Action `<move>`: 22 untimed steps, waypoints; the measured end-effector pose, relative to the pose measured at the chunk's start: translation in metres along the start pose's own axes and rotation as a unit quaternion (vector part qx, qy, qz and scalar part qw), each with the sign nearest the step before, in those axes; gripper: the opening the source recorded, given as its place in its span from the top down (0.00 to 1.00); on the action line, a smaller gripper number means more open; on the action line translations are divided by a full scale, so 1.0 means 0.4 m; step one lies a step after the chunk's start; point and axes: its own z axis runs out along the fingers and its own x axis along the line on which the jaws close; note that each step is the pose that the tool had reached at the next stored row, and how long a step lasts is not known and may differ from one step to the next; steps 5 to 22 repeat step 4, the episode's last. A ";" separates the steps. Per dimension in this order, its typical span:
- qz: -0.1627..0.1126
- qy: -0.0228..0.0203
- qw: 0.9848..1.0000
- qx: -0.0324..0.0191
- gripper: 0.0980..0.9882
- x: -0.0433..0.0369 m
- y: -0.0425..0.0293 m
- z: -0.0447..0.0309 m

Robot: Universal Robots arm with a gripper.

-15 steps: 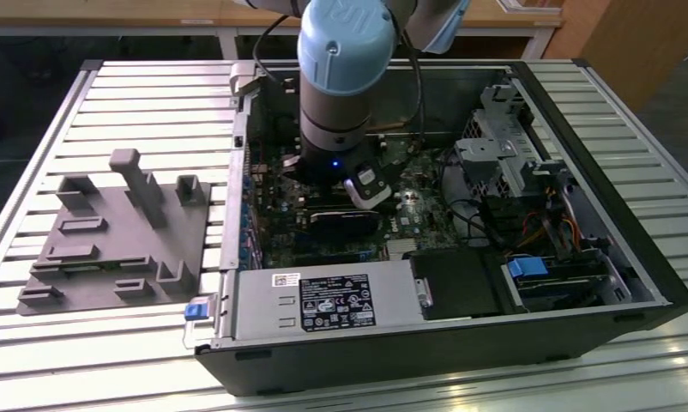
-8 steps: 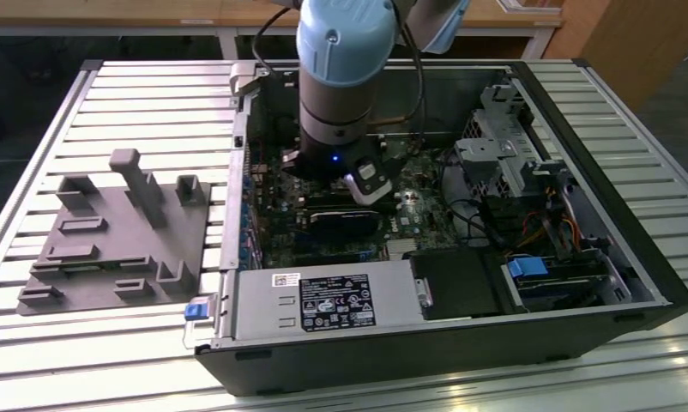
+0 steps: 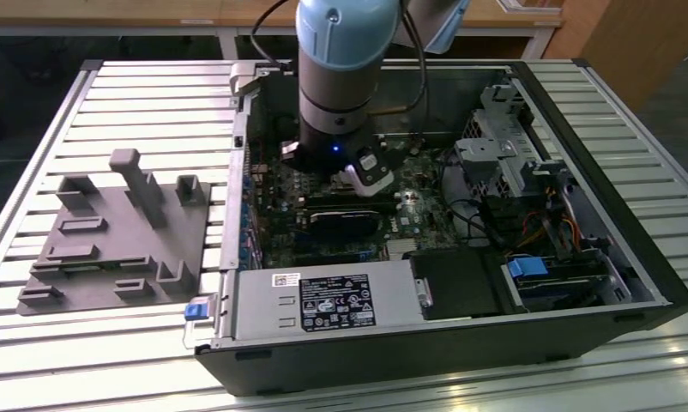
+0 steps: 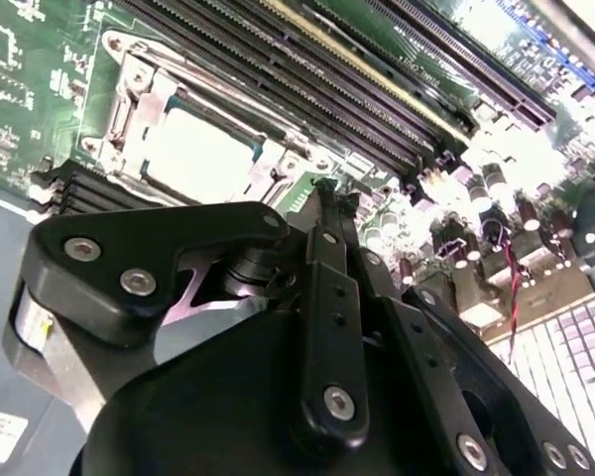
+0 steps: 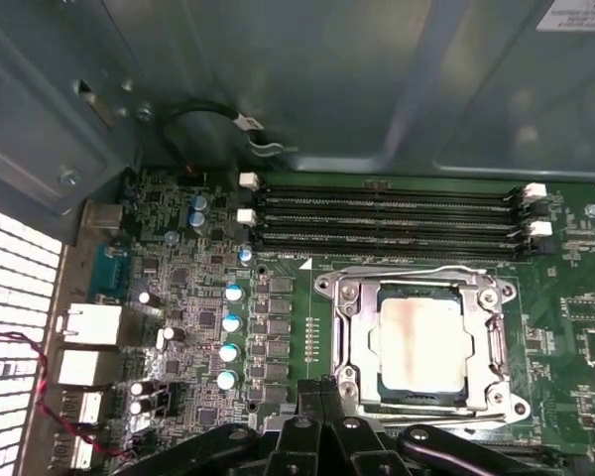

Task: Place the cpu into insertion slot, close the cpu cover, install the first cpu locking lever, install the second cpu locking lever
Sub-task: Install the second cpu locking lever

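Exterior view: I look down from high and well back on the open computer case (image 3: 436,283), my arm (image 3: 338,77) reaching in from above. First wrist view: I sit just behind the gripper (image 5: 322,416), facing down onto the motherboard (image 5: 208,327), close in. Second wrist view: nearer still, tilted, looking past the gripper's black linkage (image 4: 327,327). Both wrist views share the cpu (image 5: 421,342) just ahead of the fingertips and the memory slots (image 4: 307,89) beyond.

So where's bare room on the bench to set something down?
Free: slatted table behind the grey fixture, and the strip in front of the computer case. Crowded: inside the case, where the arm hangs over the motherboard near the cpu.
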 end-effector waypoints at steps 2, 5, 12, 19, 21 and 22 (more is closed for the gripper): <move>0.000 0.000 1.000 0.000 0.99 0.000 0.002 -0.005; 0.000 0.000 1.000 0.000 0.99 0.000 0.002 -0.005; 0.000 0.000 1.000 0.000 0.99 0.000 0.002 -0.005; 0.000 0.000 1.000 0.000 0.99 0.000 0.002 -0.005; 0.000 0.000 1.000 0.000 0.99 0.000 0.002 -0.005; 0.000 0.000 1.000 0.000 0.99 0.000 0.002 -0.005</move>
